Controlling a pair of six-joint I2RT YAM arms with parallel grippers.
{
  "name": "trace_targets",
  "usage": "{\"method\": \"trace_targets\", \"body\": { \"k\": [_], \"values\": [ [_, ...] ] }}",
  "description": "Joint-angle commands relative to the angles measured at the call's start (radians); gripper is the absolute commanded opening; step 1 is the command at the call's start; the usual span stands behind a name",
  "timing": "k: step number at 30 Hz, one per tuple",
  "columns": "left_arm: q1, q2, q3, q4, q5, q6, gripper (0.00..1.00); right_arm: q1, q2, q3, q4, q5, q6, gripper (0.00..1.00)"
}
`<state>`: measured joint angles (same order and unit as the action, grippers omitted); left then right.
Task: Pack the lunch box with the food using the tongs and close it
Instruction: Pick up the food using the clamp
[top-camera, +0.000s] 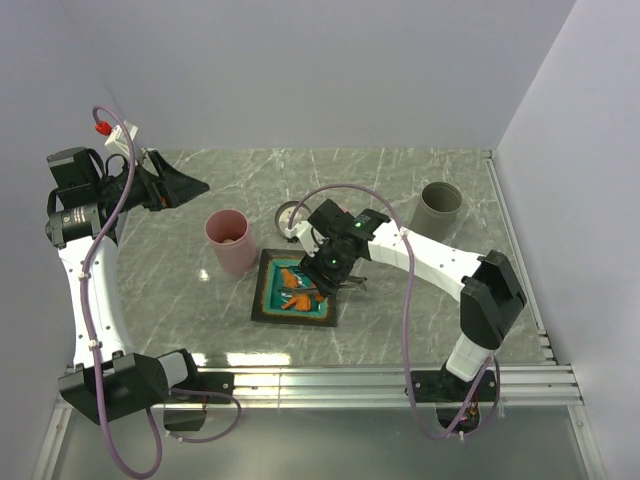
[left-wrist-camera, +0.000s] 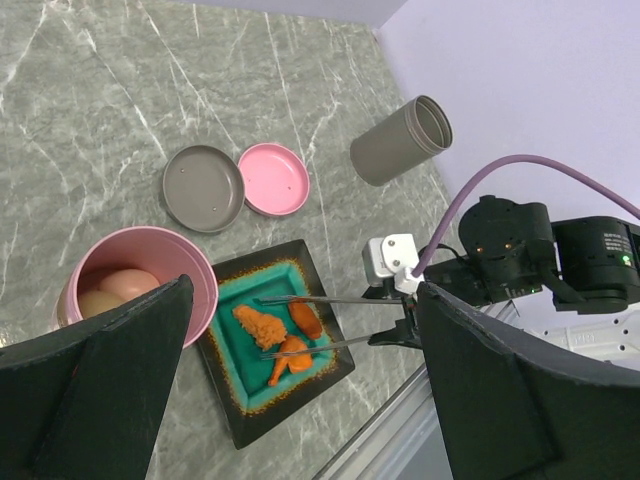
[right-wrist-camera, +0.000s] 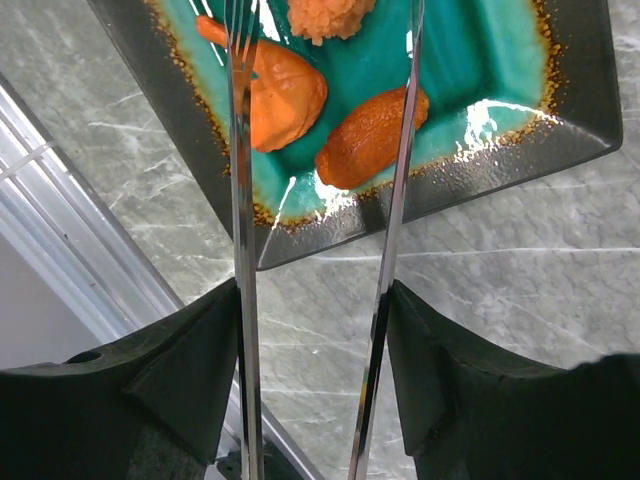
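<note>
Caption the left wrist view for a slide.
Right gripper holds tongs spread over three fried pieces on the teal plate; two balls sit in the lunch box.

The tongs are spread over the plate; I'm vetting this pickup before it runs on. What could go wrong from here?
1. The tongs, held by the right gripper, straddle three fried pieces; closing may catch more than one or squirt one across the glossy plate.
2. The tall lunch box stands close beside the plate; the long tongs might clip it on the way over.
</note>
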<state>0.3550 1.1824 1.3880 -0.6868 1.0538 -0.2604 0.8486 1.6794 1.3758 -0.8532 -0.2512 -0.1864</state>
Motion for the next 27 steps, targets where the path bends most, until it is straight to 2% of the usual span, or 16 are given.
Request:
{"method": "trace_targets", "body": {
  "k": [1, 9, 21, 27],
  "values": [
    [0.006, -0.018, 0.008, 0.009, 0.02, 0.018, 0.99, 0.007, -0.001, 0.049, 0.017, 0.006, 0.004, 0.63],
    [0.006, -0.006, 0.009, 0.003, 0.022, 0.023, 0.99, 0.009, -0.033, 0.058, 0.002, 0.02, -0.004, 0.47],
    [0.004, 0.0, 0.025, -0.028, -0.008, 0.052, 0.99, -0.017, -0.167, 0.094, -0.052, -0.022, -0.039, 0.39],
    [0.006, 0.003, 0.037, -0.037, -0.003, 0.07, 0.99, -0.117, -0.263, 0.1, -0.053, -0.054, -0.038, 0.37]
  ]
}}
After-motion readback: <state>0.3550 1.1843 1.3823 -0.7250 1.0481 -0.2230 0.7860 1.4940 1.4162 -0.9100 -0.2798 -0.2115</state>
